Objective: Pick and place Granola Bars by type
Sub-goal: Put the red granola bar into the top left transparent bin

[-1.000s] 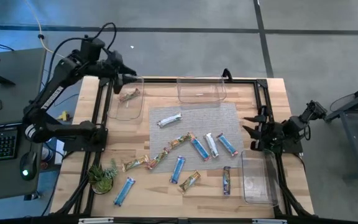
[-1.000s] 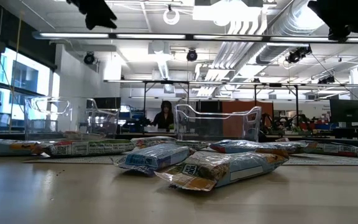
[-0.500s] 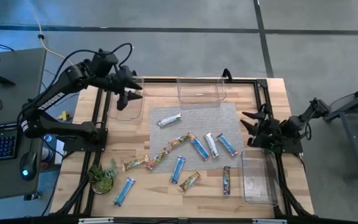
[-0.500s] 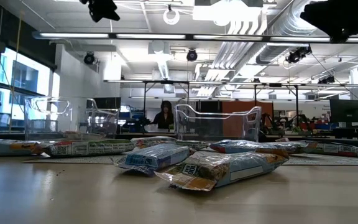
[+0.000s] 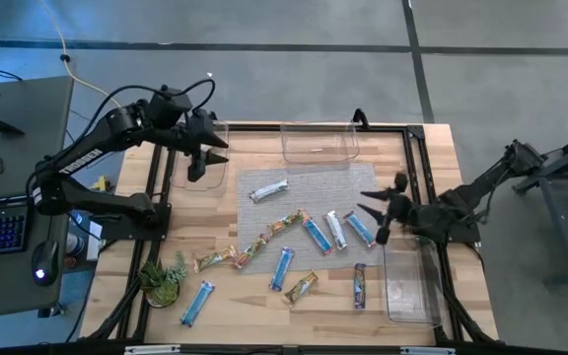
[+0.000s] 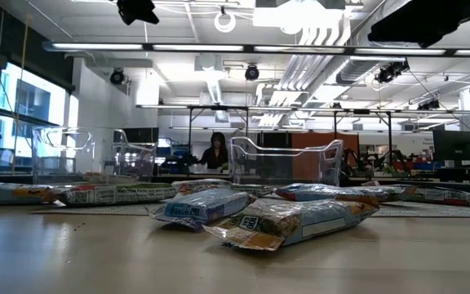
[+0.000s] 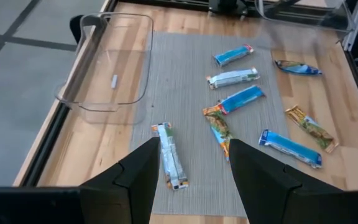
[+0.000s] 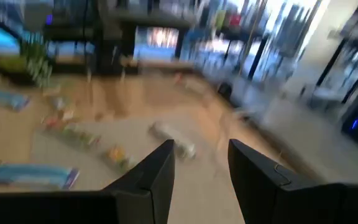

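Here the right tool (image 5: 381, 211) hangs open just beside a blue bar (image 5: 359, 230).

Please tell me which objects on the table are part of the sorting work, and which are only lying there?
Part of the job:
- small flat wrapped granola bars, blue, white and tan-orange
- three clear plastic bins: far left, far middle, right edge
- open left gripper, open right gripper

Just lying about:
- small green leafy plant
- grey woven mat

Overhead view straight down, low view table-level, both sharing scattered Granola Bars (image 5: 316, 236)
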